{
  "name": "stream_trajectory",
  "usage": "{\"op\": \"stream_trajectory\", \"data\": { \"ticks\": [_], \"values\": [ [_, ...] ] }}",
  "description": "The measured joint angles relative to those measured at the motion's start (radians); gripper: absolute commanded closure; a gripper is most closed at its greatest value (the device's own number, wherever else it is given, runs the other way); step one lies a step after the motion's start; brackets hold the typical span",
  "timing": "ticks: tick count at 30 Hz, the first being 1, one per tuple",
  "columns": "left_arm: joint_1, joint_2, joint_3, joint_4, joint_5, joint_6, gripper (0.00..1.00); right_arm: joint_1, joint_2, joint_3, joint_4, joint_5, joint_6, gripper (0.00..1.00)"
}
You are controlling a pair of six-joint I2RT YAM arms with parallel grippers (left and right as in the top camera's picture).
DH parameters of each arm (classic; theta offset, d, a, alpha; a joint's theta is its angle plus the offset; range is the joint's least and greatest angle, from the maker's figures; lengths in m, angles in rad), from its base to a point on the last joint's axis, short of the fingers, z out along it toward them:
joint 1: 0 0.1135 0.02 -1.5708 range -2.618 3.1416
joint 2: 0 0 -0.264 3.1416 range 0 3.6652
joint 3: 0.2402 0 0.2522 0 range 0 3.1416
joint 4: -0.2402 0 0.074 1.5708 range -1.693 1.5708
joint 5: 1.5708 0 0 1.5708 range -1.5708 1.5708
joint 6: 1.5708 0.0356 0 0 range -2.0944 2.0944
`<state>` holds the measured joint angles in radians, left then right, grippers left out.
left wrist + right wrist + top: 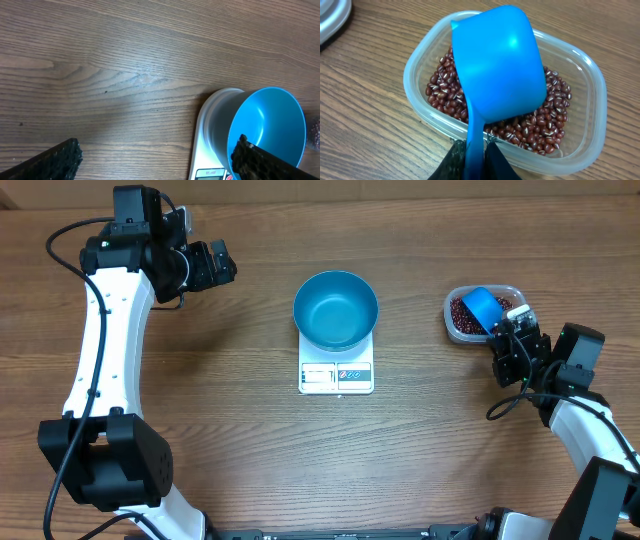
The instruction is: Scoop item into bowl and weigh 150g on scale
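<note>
The dark red-brown beans lie in a clear plastic tub at the right of the table. A small blue scoop rests upside down over them, its handle pinched between the fingers of my right gripper, which is shut on it. In the overhead view the scoop and tub sit just ahead of the right gripper. The bright blue bowl stands empty on the white scale at the centre. My left gripper hangs open at the far left, with nothing between its fingers.
In the left wrist view the bowl and scale lie to the right of the open jaws, over bare wood. The left arm's white link runs down the left side. Cables trail by the right arm.
</note>
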<state>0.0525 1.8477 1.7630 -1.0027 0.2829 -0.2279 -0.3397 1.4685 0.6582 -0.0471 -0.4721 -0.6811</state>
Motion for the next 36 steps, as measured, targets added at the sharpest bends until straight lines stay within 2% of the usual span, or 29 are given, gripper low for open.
{"op": "stream_trajectory", "data": {
  "ticks": [10,21,32,36],
  "values": [
    [0.0,0.0,0.0,0.0,0.0,0.0,0.0,0.0,0.0,0.003,0.002,-0.02,0.028,0.97],
    [0.0,0.0,0.0,0.0,0.0,0.0,0.01,0.0,0.001,0.15,-0.189,-0.018,0.052,0.97],
    [0.0,0.0,0.0,0.0,0.0,0.0,0.0,0.107,0.001,0.269,-0.323,0.187,0.025,0.97],
    [0.0,0.0,0.0,0.0,0.0,0.0,0.01,0.113,0.001,0.333,-0.447,0.238,0.023,0.97]
  ]
}}
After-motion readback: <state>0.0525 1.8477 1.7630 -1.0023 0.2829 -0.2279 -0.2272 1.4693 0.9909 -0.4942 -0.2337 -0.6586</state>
